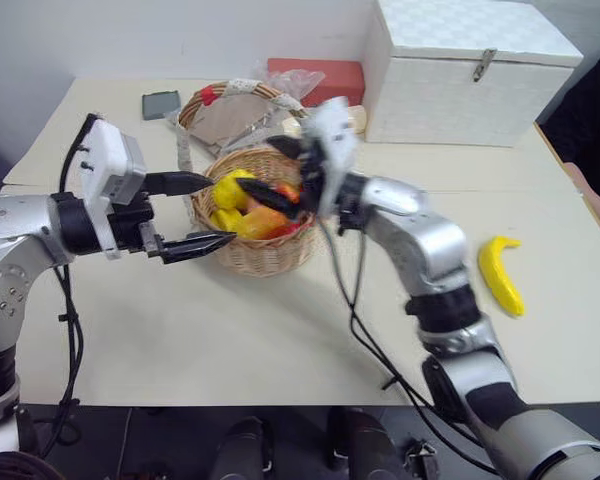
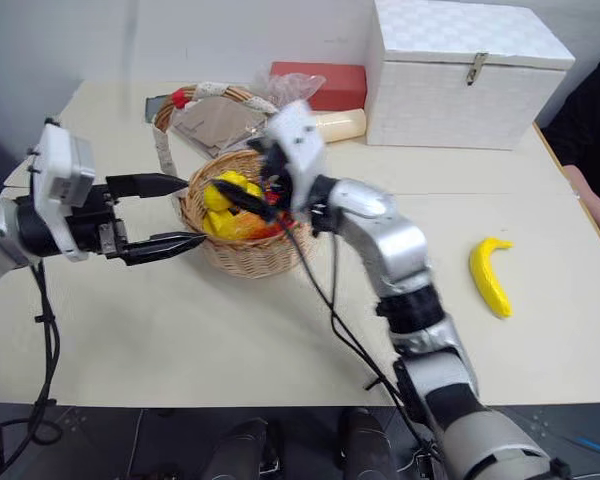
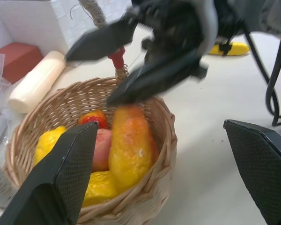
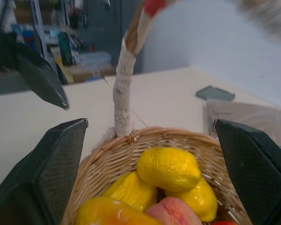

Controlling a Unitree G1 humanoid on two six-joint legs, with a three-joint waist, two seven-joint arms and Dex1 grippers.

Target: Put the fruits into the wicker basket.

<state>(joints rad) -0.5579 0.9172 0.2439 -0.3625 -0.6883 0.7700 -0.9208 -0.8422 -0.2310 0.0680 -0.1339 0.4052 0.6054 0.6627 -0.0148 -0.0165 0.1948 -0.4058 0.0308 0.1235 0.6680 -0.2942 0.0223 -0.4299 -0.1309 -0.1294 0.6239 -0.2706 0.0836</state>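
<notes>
The basket [image 1: 263,225] stands in the upper middle of the head view, and several fruits [image 1: 242,208] already lie in it: yellow ones, a pink one and an oblong orange mango [image 3: 128,147]. One fruit is not yet in: the banana [image 1: 500,275], which lies alone on the table [image 1: 280,340] at the right of the frame, well apart from the basket.

The right gripper [image 1: 290,172] hangs over the rim of the basket with its jaws wide apart and nothing between them; in the left wrist view its black fingers [image 3: 150,79] stand just above the mango without touching it. The left gripper [image 1: 205,213] is at the left side of the basket, also with jaws wide apart and empty, one finger above the rim and one beside the wall; I cannot tell if it touches the wicker.

The coming move, as I judge it, depends on the banana. It lies to the right and below the right gripper in the frame, on the far side of that arm's elbow, so the right arm is clearly the nearer one. Its long axis runs roughly up and down in the frame, a little tilted, with the curve bulging to the left. The jaws would probably need to close across the short width of it.
</notes>
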